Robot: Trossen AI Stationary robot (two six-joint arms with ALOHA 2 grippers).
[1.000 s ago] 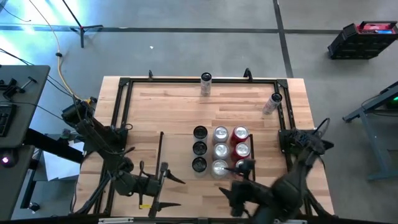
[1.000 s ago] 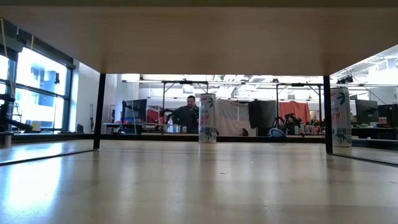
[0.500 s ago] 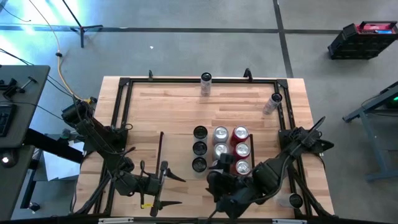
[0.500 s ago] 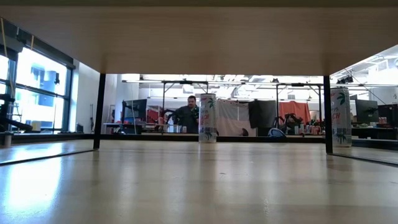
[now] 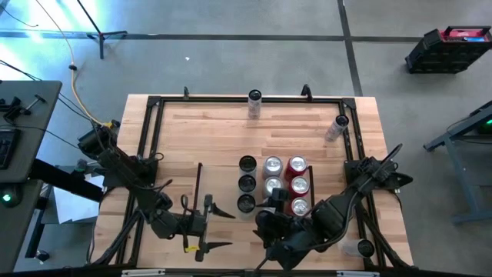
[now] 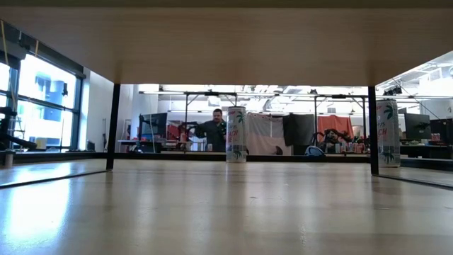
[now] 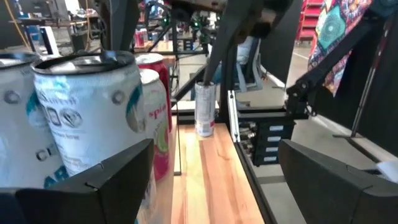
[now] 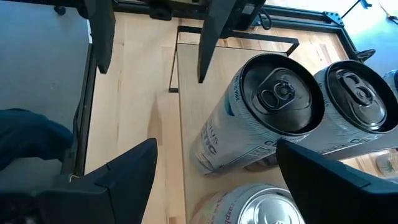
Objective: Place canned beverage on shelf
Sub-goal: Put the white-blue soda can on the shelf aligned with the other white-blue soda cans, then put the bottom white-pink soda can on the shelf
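I see the shelf (image 5: 231, 181) mid-counter holding cans (image 5: 273, 166) in rows, black-topped ones nearest its open half. My right pincer (image 5: 270, 201) hovers wide over the near row, holding nothing. My left pincer (image 5: 217, 228) waits wide beside the shelf's near-left corner.

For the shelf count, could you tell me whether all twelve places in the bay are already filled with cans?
No: the high view shows the shelf with bare wood left of the cans.
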